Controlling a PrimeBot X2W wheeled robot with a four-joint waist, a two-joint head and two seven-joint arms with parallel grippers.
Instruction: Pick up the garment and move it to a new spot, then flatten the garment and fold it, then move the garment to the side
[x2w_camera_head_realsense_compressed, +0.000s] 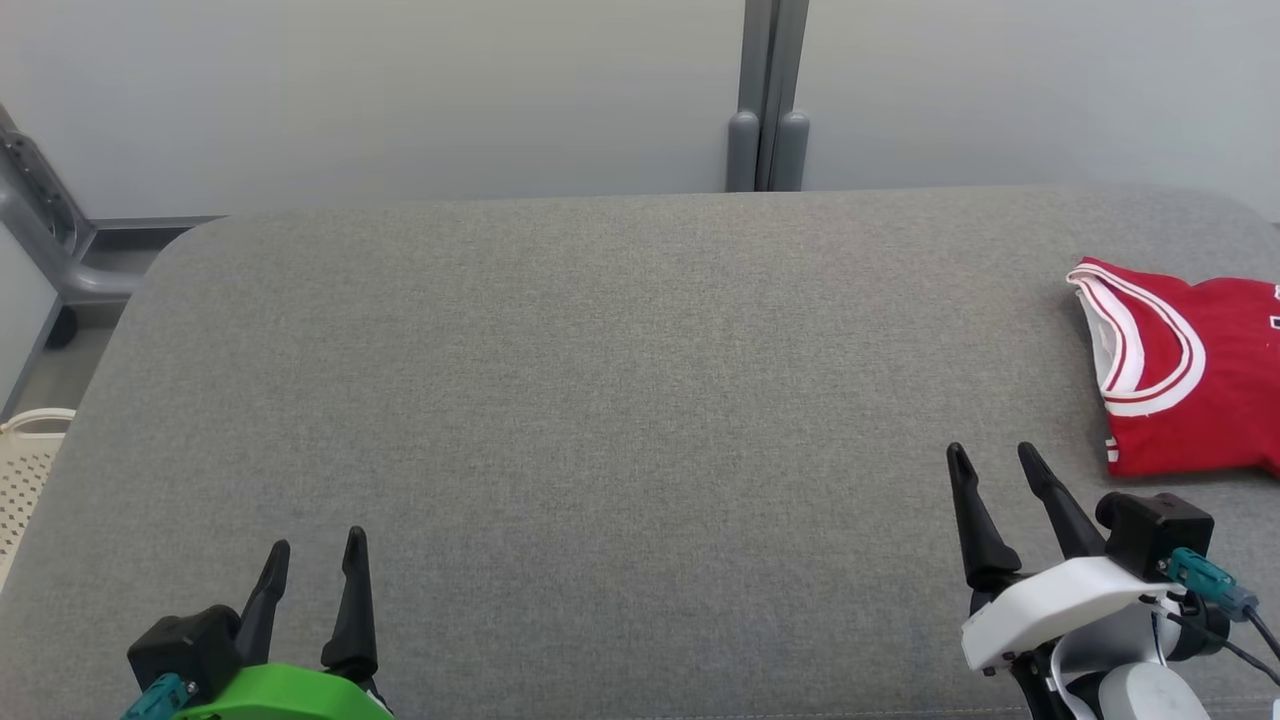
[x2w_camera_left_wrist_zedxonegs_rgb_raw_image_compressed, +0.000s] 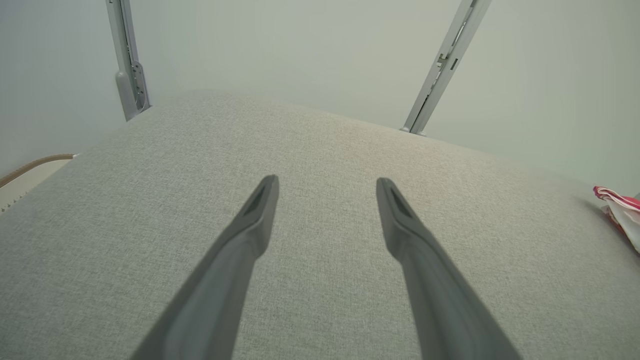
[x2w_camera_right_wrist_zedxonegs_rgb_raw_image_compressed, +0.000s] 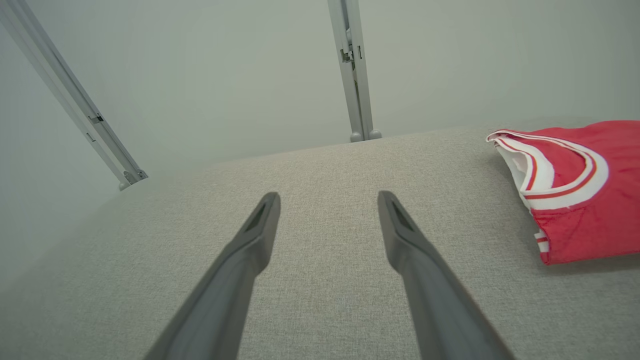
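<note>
No text, brand, number or sign can be read; the red garment (x2w_camera_head_realsense_compressed: 1200, 400) carries a scrap of white marking at the head view's right edge, cut off by the frame and too partial to make out.

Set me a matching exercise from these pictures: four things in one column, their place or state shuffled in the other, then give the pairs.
Things:
1. garment
2. left gripper
3. right gripper
4. basket

Places or states:
A. open, green-bodied, lower left of the head view
B. pale, beyond the left edge of the grey surface
C. red with white trim, lying at the surface's right side
D. open, white-bodied, just short of the red cloth

Pairs: 1-C, 2-A, 3-D, 4-B
</note>
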